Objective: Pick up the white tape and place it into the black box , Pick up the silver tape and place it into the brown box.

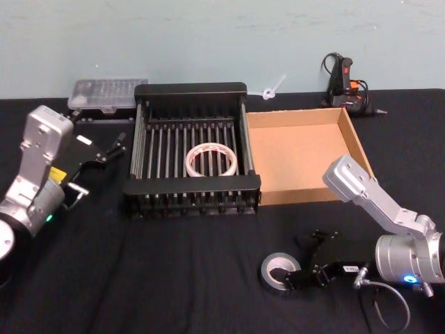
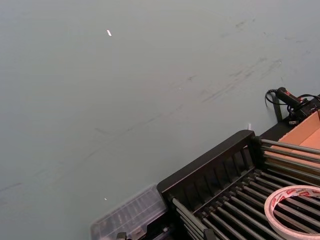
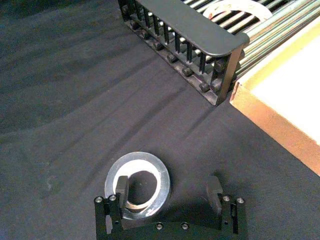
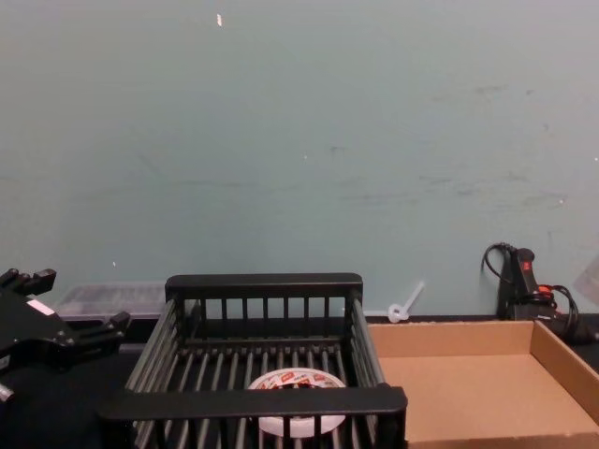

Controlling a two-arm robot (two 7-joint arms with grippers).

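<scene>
A flat white roll of tape (image 1: 211, 159) with red and dark print on its face lay on the ribbed floor of the black plastic crate (image 1: 192, 196), a slatted box with thick smooth rims that sat at the middle of the desk (image 1: 174, 278), toward its back edge. Touching the crate's right wall stood the shallow tan cardboard box (image 1: 303, 195), its low walls matte and its floor bare. The desk itself was draped in a dark, faintly creased cloth.

The thick, dull grey-silver duct-tape roll (image 1: 279, 272) with a pale inner core lay flat on the cloth near the front edge of the desk, in front of the seam between the two boxes. The right gripper (image 1: 301, 277), black and blocky, sat low at this roll with its fingers spread wide: in the right wrist view one finger (image 3: 121, 186) reached down inside the roll's core, the other (image 3: 214, 187) stood outside the roll, apart from it.

The left gripper (image 1: 113, 147), on a silver-cased arm, hung above the left side of the desk just beside the crate's left wall, its dark fingers parted and holding nothing.

Along the back edge lay a clear ridged plastic case (image 1: 108, 92) behind the crate's left corner, and a black glue gun (image 1: 345, 85) with an orange trigger behind the cardboard box.
</scene>
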